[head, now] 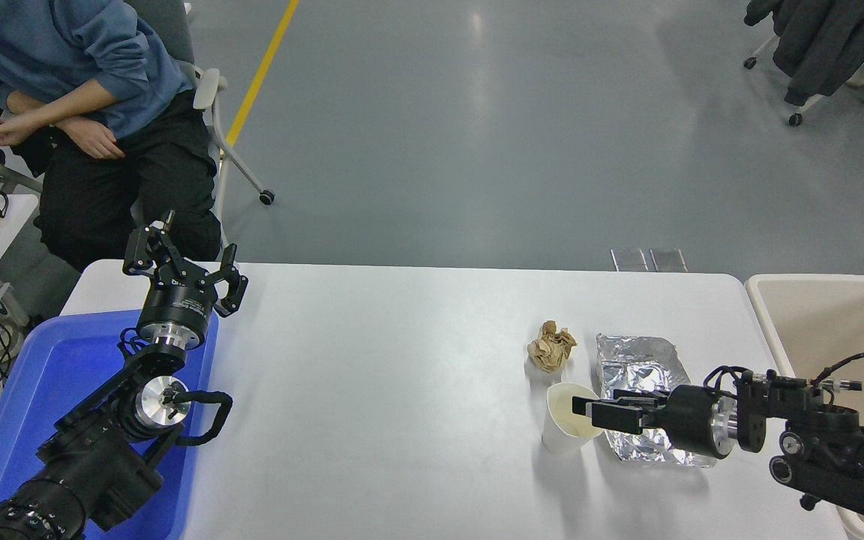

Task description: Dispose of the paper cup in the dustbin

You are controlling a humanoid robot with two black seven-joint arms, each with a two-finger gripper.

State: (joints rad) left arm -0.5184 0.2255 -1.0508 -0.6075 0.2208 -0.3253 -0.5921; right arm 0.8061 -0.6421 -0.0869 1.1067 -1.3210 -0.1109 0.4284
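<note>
From my remote seat I saw the paper cup (571, 418) standing upright on the white table (402, 390), toward four o'clock of the tabletop. My right gripper (586, 411) reached in from three o'clock, its fingertips over the cup's rim and mouth; whether they were pinching the rim or merely straddling it I could not tell. A crumpled brown paper ball (551, 346) sat at eleven o'clock of the cup, and a sheet of foil (638, 367) lay just beside the cup at three o'clock, beneath the arm. The dustbin (837, 315) stood at the table's three o'clock edge. My left gripper (183, 264) was parked, fingers spread, over the blue tray (42, 390) at eight o'clock.
</note>
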